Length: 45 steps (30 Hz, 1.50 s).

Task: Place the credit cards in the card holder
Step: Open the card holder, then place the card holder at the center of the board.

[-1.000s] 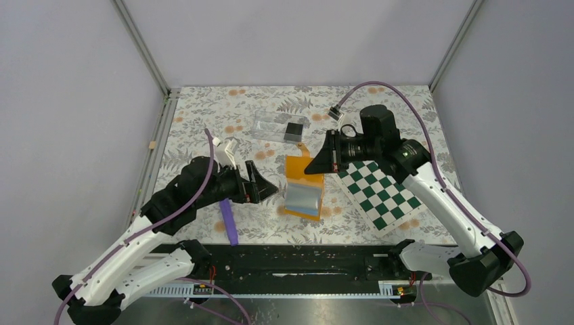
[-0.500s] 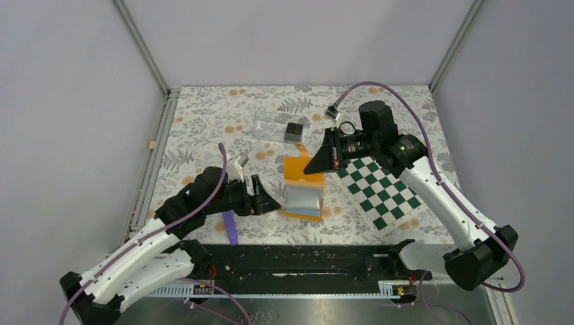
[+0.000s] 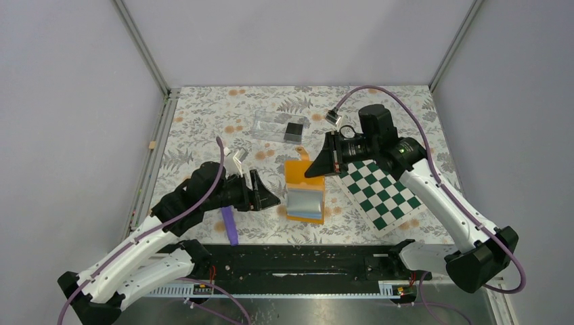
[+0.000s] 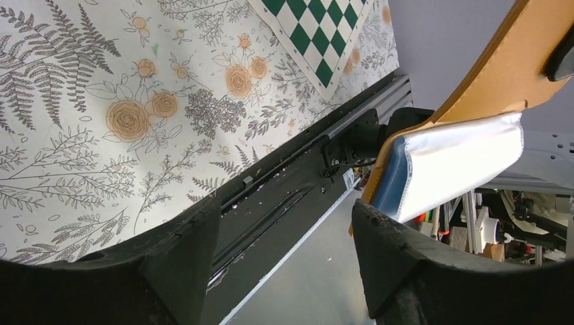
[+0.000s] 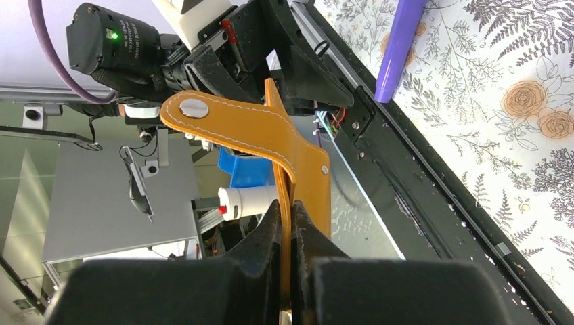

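The orange card holder [image 3: 298, 173] hangs spread open above the middle of the mat, its pale blue pocket lining [image 3: 304, 204] facing up. My right gripper [image 3: 318, 166] is shut on the far edge of its cover; in the right wrist view the orange cover [image 5: 306, 183] is pinched between the fingers [image 5: 264, 237], and the snap strap [image 5: 203, 118] curls off to the left. My left gripper [image 3: 268, 200] is open just left of the holder, nothing between its fingers [image 4: 183, 257]; the lining [image 4: 460, 162] shows beside the right finger. One black credit card [image 3: 294, 130] lies in the clear box [image 3: 271, 126].
A green and white checkered board [image 3: 379, 193] lies right of the holder, under the right arm. A purple pen [image 3: 230, 225] lies near the front edge, under the left arm. The black rail [image 3: 298, 261] runs along the near edge.
My left gripper has dropped toward the near side and edged closer to the holder's left edge, its jaws narrowing somewhat. The right gripper keeps its hold and has barely moved.
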Each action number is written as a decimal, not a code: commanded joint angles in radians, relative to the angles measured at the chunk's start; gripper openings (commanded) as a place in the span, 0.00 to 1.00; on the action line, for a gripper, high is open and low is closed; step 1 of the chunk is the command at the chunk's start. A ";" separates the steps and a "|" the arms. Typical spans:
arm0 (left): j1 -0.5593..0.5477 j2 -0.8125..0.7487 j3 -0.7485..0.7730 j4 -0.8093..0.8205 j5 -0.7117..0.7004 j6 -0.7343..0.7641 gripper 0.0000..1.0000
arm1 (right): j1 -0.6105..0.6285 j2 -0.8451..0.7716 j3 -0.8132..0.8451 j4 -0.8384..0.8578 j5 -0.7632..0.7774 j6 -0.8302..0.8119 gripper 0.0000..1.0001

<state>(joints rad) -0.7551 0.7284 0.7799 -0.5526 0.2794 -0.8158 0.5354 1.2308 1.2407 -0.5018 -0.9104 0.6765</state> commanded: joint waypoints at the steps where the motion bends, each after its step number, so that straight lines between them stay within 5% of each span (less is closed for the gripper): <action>1: 0.003 0.002 0.018 0.029 0.030 0.013 0.69 | -0.003 -0.051 -0.027 0.052 -0.046 -0.009 0.00; 10: 0.002 0.013 -0.056 0.223 0.113 0.006 0.68 | -0.004 -0.147 -0.198 0.232 -0.066 0.075 0.00; 26: -0.022 0.036 -0.058 0.258 0.122 -0.008 0.55 | -0.003 -0.121 -0.190 0.245 -0.075 0.080 0.00; 45: -0.027 -0.025 -0.092 0.387 0.180 -0.028 0.57 | -0.003 -0.128 -0.201 0.236 -0.101 0.079 0.00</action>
<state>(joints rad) -0.7742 0.7258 0.6781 -0.2504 0.4240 -0.8433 0.5354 1.1126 1.0290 -0.3012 -0.9714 0.7486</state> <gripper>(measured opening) 0.559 0.033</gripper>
